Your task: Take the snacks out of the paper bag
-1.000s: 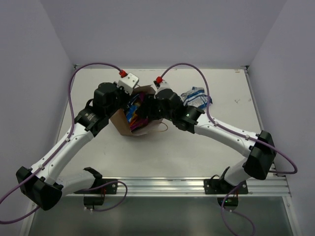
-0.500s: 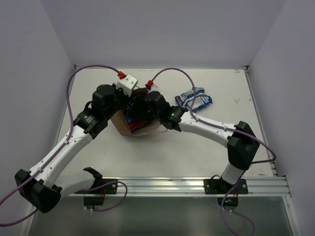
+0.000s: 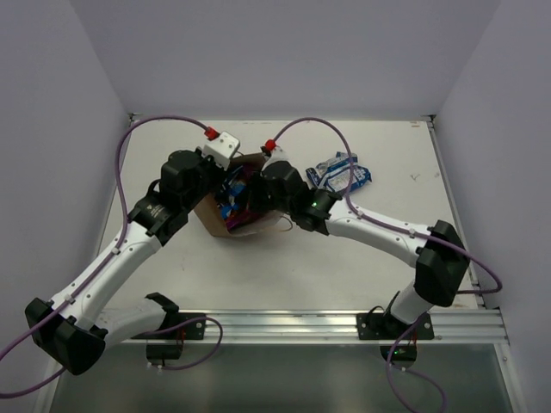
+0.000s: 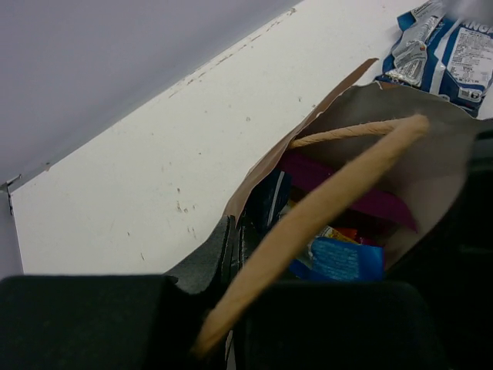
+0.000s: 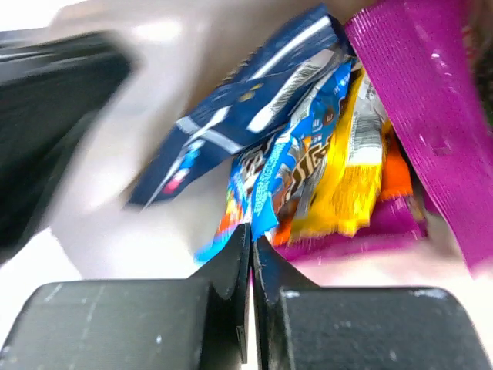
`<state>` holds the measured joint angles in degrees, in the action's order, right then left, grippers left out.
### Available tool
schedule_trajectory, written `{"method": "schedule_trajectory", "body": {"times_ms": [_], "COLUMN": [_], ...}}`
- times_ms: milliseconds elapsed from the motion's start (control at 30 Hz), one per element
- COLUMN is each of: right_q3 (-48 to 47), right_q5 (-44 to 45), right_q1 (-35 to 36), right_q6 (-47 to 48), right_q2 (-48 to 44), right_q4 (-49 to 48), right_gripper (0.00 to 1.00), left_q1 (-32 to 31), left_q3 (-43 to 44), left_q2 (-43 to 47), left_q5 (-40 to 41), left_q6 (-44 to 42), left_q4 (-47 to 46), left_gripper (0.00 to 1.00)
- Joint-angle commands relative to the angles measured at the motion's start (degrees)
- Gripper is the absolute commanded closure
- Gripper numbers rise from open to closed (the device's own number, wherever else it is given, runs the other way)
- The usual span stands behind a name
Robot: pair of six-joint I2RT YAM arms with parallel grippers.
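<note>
Paper bag (image 3: 212, 217) holds magenta pouch (image 5: 416, 100), dark blue bag (image 5: 254, 92), blue bar (image 5: 296, 166) and yellow bar (image 5: 347, 185). Left gripper (image 4: 235, 235) clamps bag rim; right gripper (image 5: 252, 250) closed, apparently pinching blue bar.

blue-white packet (image 4: 454, 58) — cut by top edge | magenta pouch (image 5: 420, 100) — cut right | paper bag (image 5: 100, 204) wall blurred

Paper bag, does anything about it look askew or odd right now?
Yes. The bag stands upright, but its rim is creased where the left gripper pinches it, with snacks jumbled inside. One blue-white packet lies outside, apart.
</note>
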<state>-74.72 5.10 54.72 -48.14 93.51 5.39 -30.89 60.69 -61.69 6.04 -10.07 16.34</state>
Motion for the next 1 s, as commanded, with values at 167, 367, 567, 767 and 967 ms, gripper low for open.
{"method": "schedule_trajectory", "body": {"times_ms": [167,367,567,767,967], "right_q3": [-0.87,2.2,11.42,20.74,24.09], "right_q5": [-4.03,-0.39,12.54,17.14,16.79], "right_q1": [-1.28,-6.02,-21.47,-36.16,-43.03], "right_q6": [10.25,15.61,18.52,15.81,12.37], "right_q2": [-20.02,-33.64,-42.09,-35.88,-22.96], "right_q4": [4.88,12.79,17.02,14.83,13.25], "right_gripper": [1.0,1.0,1.0,1.0,1.0], "left_q1": [-0.31,-0.22,-0.22,-0.31,-0.31], "left_q3": [-1.8,-1.8,-1.18,-0.39,-0.39], "left_q2": [1.75,1.92,2.01,1.93,1.84], "left_q5": [2.83,3.1,1.78,1.43,0.9], "left_q6": [-0.39,-1.01,-1.36,-1.54,-1.18], "left_q4": [-3.86,-3.77,-3.42,-2.89,-3.33], "left_gripper": [1.0,1.0,1.0,1.0,1.0]}}
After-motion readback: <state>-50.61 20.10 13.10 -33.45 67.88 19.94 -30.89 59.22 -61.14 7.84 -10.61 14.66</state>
